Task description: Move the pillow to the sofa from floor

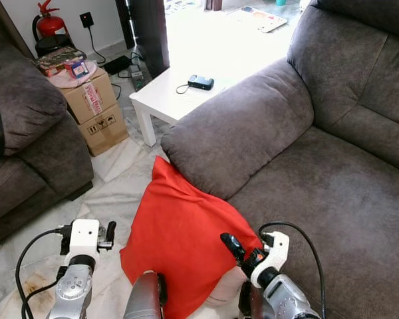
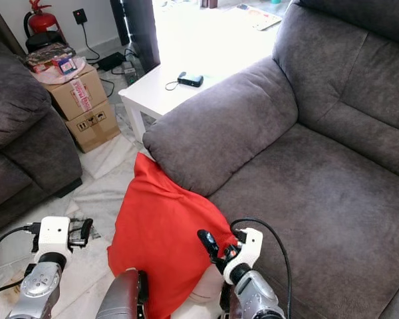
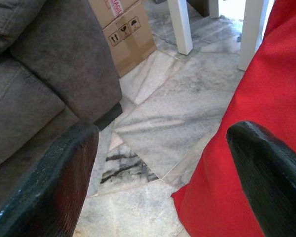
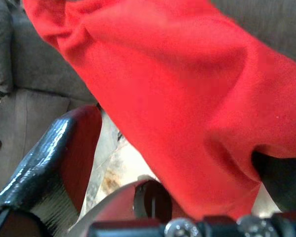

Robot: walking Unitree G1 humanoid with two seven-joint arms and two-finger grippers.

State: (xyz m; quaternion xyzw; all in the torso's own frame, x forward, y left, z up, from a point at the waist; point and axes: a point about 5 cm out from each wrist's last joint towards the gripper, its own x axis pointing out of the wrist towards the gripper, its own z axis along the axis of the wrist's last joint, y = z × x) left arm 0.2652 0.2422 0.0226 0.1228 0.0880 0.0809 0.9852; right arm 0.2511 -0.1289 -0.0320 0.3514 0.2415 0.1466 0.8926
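Pillow: red pillow (image 1: 179,232) stands tilted against the grey sofa's armrest (image 1: 243,126), long axis running from its upper corner by the armrest down toward the robot.
Right gripper (image 1: 234,251): at the pillow's lower right edge, fingers spread around a fold of the fabric.
Left gripper (image 3: 158,168): fingers wide apart, holding nothing, over the marble floor (image 3: 177,118) beside the pillow.
Writing: cardboard boxes (image 1: 96,109) carry red tape; text reads "FRAGILE".

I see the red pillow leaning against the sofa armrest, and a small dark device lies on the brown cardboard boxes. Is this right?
Not quite. The red pillow does lean against the sofa armrest, but the small dark device lies on the white table, not on the cardboard boxes. The left eye view shows it.
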